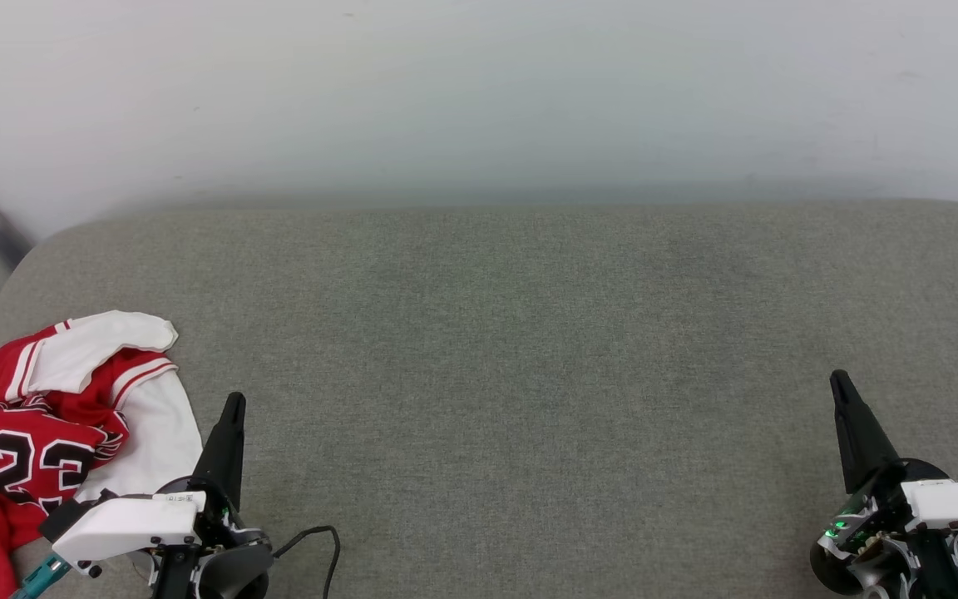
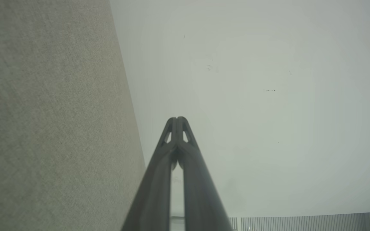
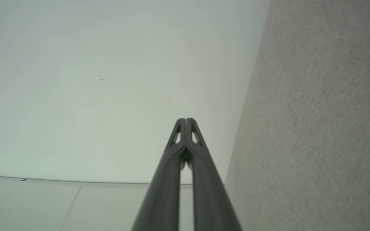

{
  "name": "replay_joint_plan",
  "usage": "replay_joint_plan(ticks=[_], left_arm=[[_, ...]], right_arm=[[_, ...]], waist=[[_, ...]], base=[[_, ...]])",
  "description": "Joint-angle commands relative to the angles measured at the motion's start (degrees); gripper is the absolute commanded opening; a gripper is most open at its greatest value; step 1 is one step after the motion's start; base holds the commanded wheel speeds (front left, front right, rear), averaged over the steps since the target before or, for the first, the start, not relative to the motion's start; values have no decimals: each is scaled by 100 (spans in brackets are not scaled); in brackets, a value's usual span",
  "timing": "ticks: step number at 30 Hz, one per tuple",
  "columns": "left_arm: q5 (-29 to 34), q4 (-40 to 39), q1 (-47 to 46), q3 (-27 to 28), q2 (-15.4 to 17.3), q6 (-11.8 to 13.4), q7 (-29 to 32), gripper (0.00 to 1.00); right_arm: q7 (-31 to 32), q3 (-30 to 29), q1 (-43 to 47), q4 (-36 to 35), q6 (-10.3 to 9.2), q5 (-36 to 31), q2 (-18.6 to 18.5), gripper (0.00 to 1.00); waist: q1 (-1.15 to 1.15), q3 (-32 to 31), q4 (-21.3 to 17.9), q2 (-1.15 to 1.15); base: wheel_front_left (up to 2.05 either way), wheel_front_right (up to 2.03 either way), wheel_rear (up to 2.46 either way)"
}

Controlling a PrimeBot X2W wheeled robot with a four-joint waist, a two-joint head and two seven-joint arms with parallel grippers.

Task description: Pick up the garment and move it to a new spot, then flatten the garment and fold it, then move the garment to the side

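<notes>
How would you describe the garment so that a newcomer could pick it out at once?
Start with the grey cushioned surface below the pale wall. At its near left corner, just left of the left gripper, lies the crumpled garment: the only red thing, with white sleeves and a black 23.

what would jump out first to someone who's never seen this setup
First, the crumpled red and white garment, its black 23 showing, bunched at the near left corner of the grey padded surface. After that, the two dark pointed grippers: the left gripper right beside the garment and the right gripper far across at the near right, both shut and holding nothing.
</notes>
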Motion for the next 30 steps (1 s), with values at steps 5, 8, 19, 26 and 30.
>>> replay_joint_plan(ticks=[5,8,19,26,30], left_arm=[[2,2,-44,6,-7,-20,8,0],[2,2,-44,6,-7,-20,8,0],[2,2,-44,5,-7,-20,8,0],[4,52,32,-54,-7,2,-40,100],[16,15,5,-207,-6,2,-161,100]], right_arm=[[-5,4,-66,6,-2,-26,23,0],[-6,4,-66,6,-2,-26,23,0],[-6,4,-66,6,-2,-26,23,0],[-22,24,53,27,-1,-8,1,100],[-109,91,94,-63,-1,-79,-1,100]], waist=[[0,0,0,0],[0,0,0,0],[0,0,0,0],[0,0,1,0],[0,-4,9,0]], base=[[0,0,0],[0,0,0],[0,0,0],[0,0,0],[0,0,0]])
